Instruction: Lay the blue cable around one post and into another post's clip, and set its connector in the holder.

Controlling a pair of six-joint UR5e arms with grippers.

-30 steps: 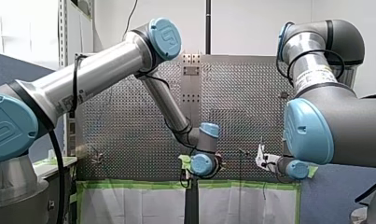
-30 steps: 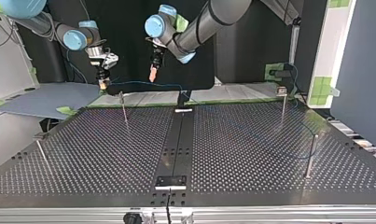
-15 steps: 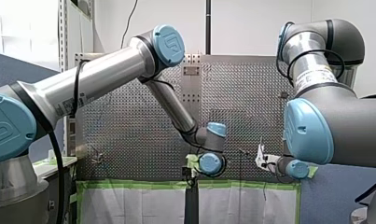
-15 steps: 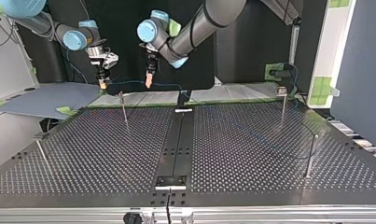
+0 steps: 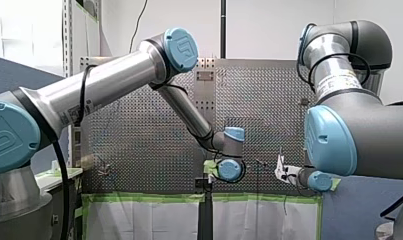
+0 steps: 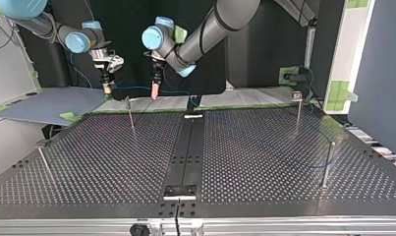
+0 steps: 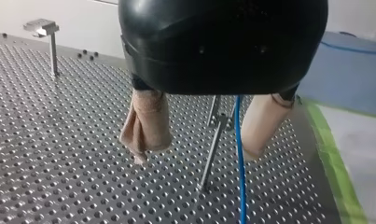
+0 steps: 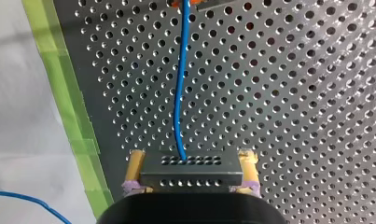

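The thin blue cable (image 8: 178,93) leaves a dark perforated connector block (image 8: 190,173) that my right gripper (image 8: 191,161) is shut on, yellow pads at either side. In the top view that gripper (image 6: 107,88) hangs over the table's far edge, at the left. The cable (image 6: 136,88) stretches from it to my left gripper (image 6: 155,92), which hovers just right of a slim post (image 6: 130,114). My left gripper (image 7: 194,157) is open, its beige fingers (image 7: 146,121) apart. The cable (image 7: 239,154) passes between them without being clamped, and the post (image 7: 212,149) stands just ahead.
More posts stand at the top view's right (image 6: 297,110) (image 6: 327,164) and near left (image 6: 43,157). A dark centre strip carries small metal plates (image 6: 181,191) (image 6: 193,116). Green tape (image 6: 151,111) marks the table's far edge. A clip-topped post (image 7: 48,42) stands farther off in the left wrist view.
My left gripper has moved toward the top view's left and slightly lower, closing on the post and my right gripper. My right arm has held still.
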